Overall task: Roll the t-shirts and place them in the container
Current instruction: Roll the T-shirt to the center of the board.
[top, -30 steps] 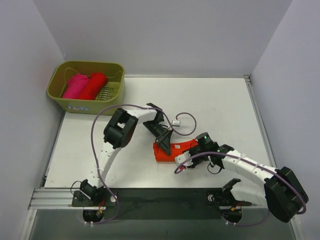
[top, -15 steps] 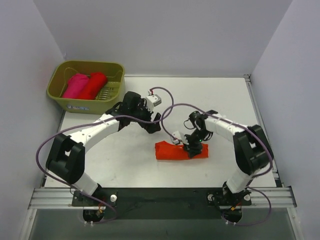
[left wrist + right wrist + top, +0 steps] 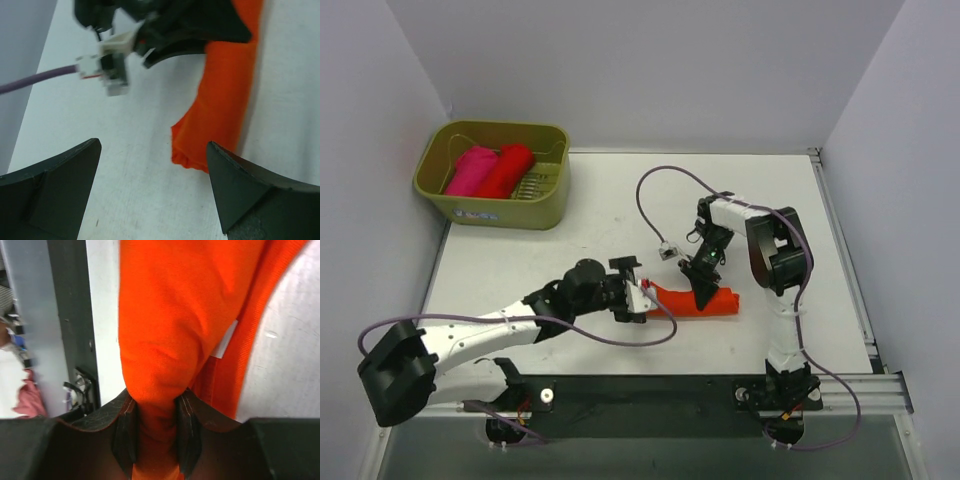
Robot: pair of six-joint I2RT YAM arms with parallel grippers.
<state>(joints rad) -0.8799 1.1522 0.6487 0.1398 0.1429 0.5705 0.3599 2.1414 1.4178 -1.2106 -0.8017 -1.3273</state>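
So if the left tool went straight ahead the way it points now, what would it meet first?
Probably the right tool, which grips the orange-red t-shirt ahead of the left tool.

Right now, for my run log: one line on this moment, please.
right fingers: shut on rolled orange-red cloth t-shirt | left fingers: open near its end | olive-green plastic basket: magenta pink rolled shirt, red rolled shirt inside
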